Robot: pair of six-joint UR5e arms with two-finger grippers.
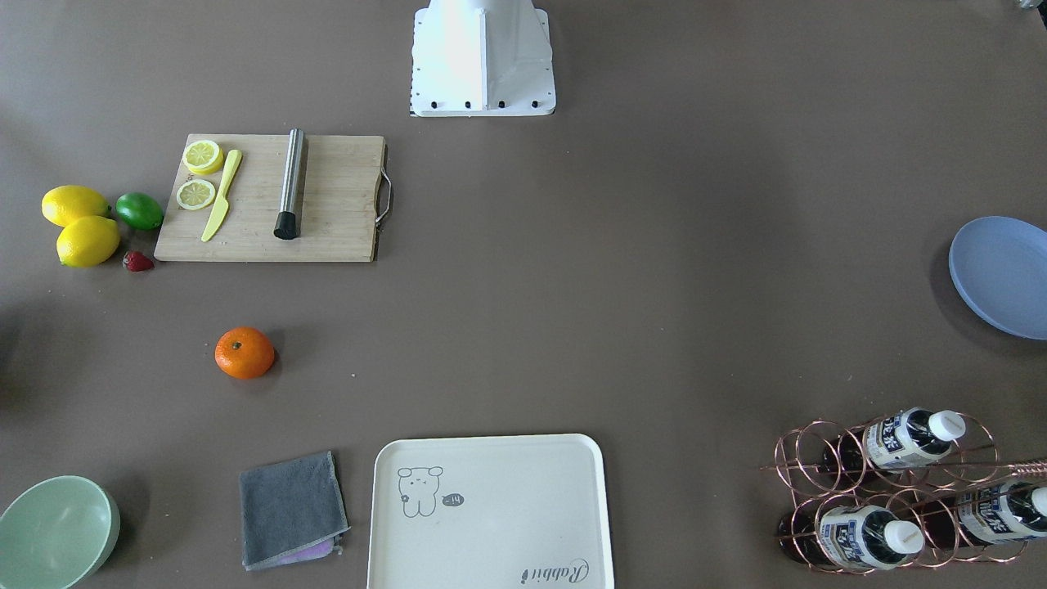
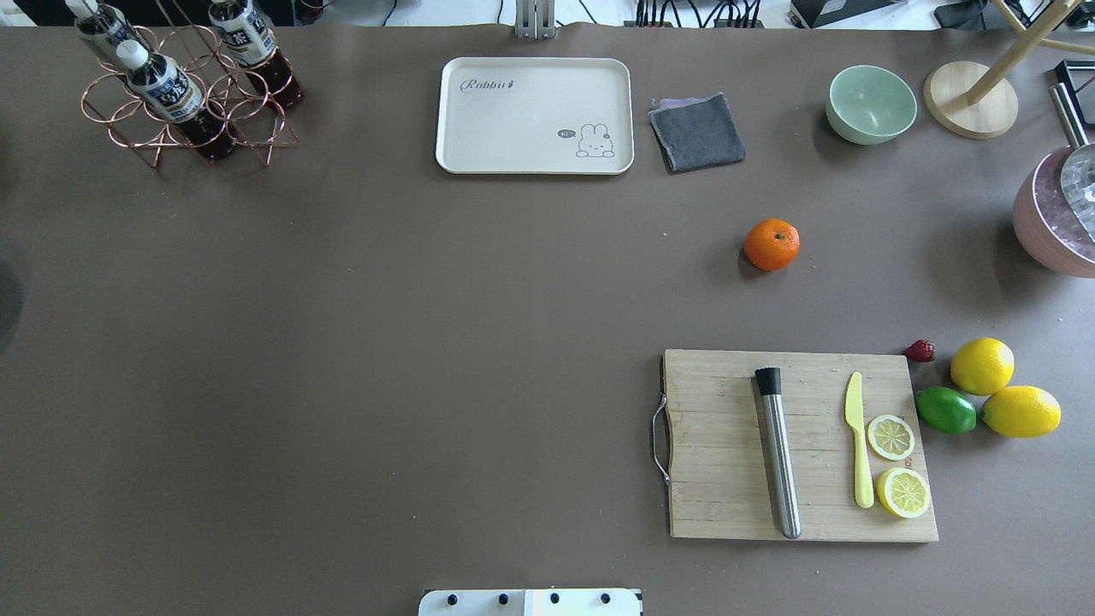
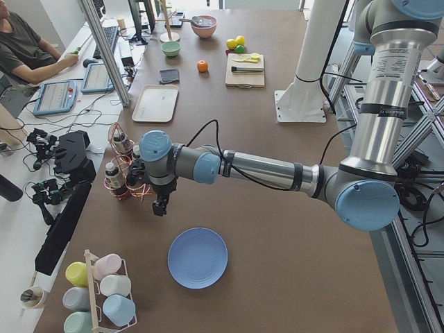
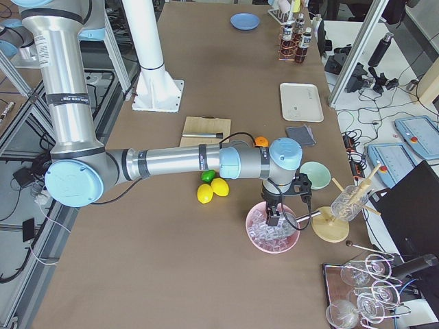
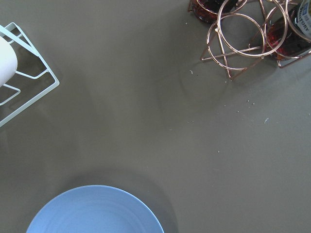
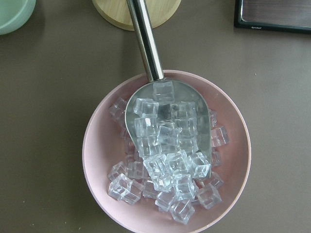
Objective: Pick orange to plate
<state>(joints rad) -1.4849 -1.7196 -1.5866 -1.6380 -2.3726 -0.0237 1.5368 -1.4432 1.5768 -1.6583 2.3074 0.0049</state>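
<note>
The orange (image 2: 772, 244) lies alone on the brown table, between the grey cloth and the cutting board, and also shows as the orange (image 1: 244, 352). The periwinkle plate (image 1: 1002, 274) sits far off at the table's end on my left side, with nothing on it; the plate (image 5: 95, 211) fills the bottom of the left wrist view. My left gripper (image 3: 161, 207) hangs over the table just beyond the plate (image 3: 198, 257), near the bottle rack. My right gripper (image 4: 273, 218) hovers over a pink bowl of ice. I cannot tell whether either gripper is open or shut.
A cutting board (image 2: 800, 445) holds a steel muddler, a yellow knife and lemon slices. Lemons (image 2: 982, 365), a lime and a strawberry lie beside it. A cream tray (image 2: 535, 115), grey cloth (image 2: 697, 131), green bowl (image 2: 871, 103), bottle rack (image 2: 184, 85) and ice bowl (image 6: 167, 153) ring the table.
</note>
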